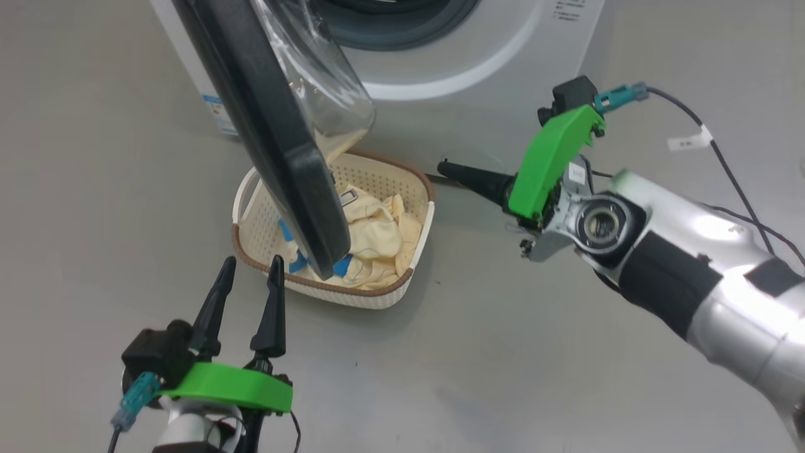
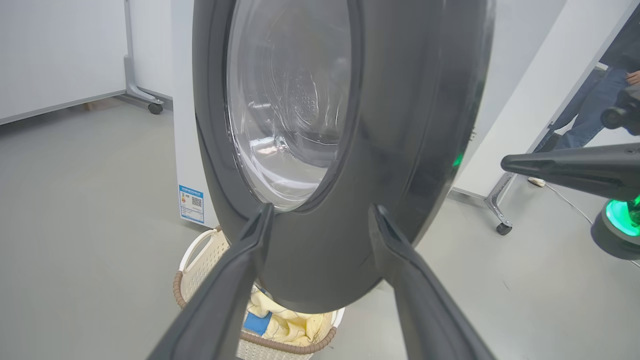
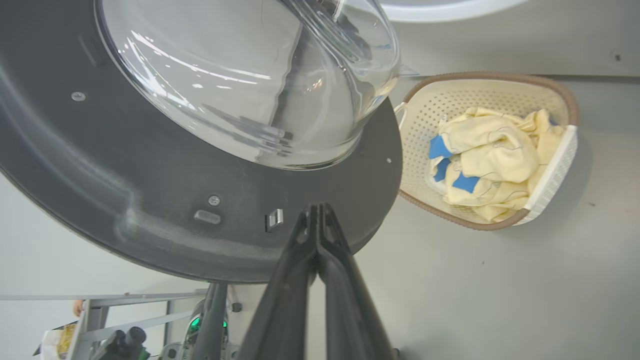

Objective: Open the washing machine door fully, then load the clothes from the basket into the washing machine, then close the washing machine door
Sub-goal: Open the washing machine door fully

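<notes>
The floor is smooth, grey and a bit shiny, and everything stands on it. The white washing machine is at the far side, with a small blue sticker low on its side. The washing machine door stands open. It is black round the edge with a clear glass bowl in the middle, and it hangs above the basket. The basket sits on the floor right in front of the washing machine. The clothes lie heaped inside it, pale yellow with blue patches. The left pincer is wide open with nothing in it, near the basket's brown rim, on the outer side of the door. The right pincer is pressed shut with nothing between its fingers, and it points at the inner side of the door. White panels stand around the room on grey metal legs, one with a little black wheel. A thin wire lies on the floor, and a person's legs in blue jeans show at the back.
</notes>
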You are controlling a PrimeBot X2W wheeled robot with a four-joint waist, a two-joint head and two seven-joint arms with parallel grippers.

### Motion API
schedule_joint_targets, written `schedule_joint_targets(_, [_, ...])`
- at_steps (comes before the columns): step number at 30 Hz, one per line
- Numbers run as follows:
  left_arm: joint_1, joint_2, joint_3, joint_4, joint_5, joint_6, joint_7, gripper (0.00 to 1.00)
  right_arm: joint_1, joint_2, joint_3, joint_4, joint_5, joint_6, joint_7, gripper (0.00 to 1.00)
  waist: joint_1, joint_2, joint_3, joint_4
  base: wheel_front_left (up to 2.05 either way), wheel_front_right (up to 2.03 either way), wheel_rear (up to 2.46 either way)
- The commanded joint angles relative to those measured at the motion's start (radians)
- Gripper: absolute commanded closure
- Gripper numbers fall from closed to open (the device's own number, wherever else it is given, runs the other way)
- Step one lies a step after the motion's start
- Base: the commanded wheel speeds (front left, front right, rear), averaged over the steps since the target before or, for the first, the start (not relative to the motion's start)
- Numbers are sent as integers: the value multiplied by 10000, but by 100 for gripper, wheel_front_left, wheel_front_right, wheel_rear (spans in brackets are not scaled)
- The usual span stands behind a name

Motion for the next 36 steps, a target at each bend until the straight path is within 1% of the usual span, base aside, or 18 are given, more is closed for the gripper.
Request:
schedule_joint_targets(1, [-64, 222, 440, -398, 104, -65, -109, 0, 286, -293, -73, -493, -664, 2, -696, 100, 1, 0, -390, -373, 0, 0, 0])
schedule_joint_targets(5, [216, 291, 709, -449, 186, -65, -109, 0, 1192, -1103, -9, -1248, -2108, 2, -2794, 100, 1, 0, -797, -723, 0, 0, 0])
schedule_joint_targets(6, [216, 291, 709, -449, 186, -65, -109, 0, 1192, -1103, -9, -1248, -2108, 2, -2794, 100, 1, 0, -797, -723, 0, 0, 0])
schedule_joint_targets(9, [429, 366, 964, -530, 218, -65, -109, 0, 1802, -1636, 66, -1483, -3136, 2, -4118, 100, 1, 0, -998, -971, 0, 0, 0])
schedule_joint_targets(11, [550, 414, 1141, -591, 243, -65, -109, 0, 2144, -1913, 87, -1467, -3957, 2, -4542, 100, 1, 0, -1084, -1135, 0, 0, 0])
schedule_joint_targets(13, [647, 451, 1277, -638, 283, -65, -109, 0, 2500, -2071, -178, -1388, -4752, 2, -4700, 100, 1, 0, -1171, -1287, 0, 0, 0])
schedule_joint_targets(15, [737, 483, 1423, -691, 313, -65, -109, 0, 2917, -2094, -1127, -1402, -5704, 2, -4725, 100, 1, 0, -1239, -1453, 0, 0, 0])
schedule_joint_targets(20, [985, 477, 1732, -837, 410, -65, -109, 0, 4706, -1811, -3755, -1829, -8513, 2, -4732, 100, 1, 0, -1430, -1793, 0, 0, 0])
schedule_joint_targets(24, [1147, 446, 1931, -933, 460, -65, -109, 0, 6120, -1365, -5388, -2294, -10159, 2, -4733, 100, 1, 0, -1542, -2034, 0, 0, 0])
schedule_joint_targets(28, [1245, 417, 2066, -987, 489, -65, -109, 0, 7249, -894, -6517, -2806, -11335, 2, -4734, 100, 1, 0, -1624, -2216, 0, 0, 0])
schedule_joint_targets(32, [1339, 401, 2214, -1038, 505, -65, -109, 0, 8084, -436, -7278, -3182, -12263, 2, -4720, 100, 1, 0, -1693, -2389, 0, 0, 0])
schedule_joint_targets(36, [1446, 389, 2337, -1074, 532, -65, -109, 0, 8710, 72, -8013, -3484, -12865, 2, -4517, 100, 1, 0, -1776, -2528, 0, 0, 0])
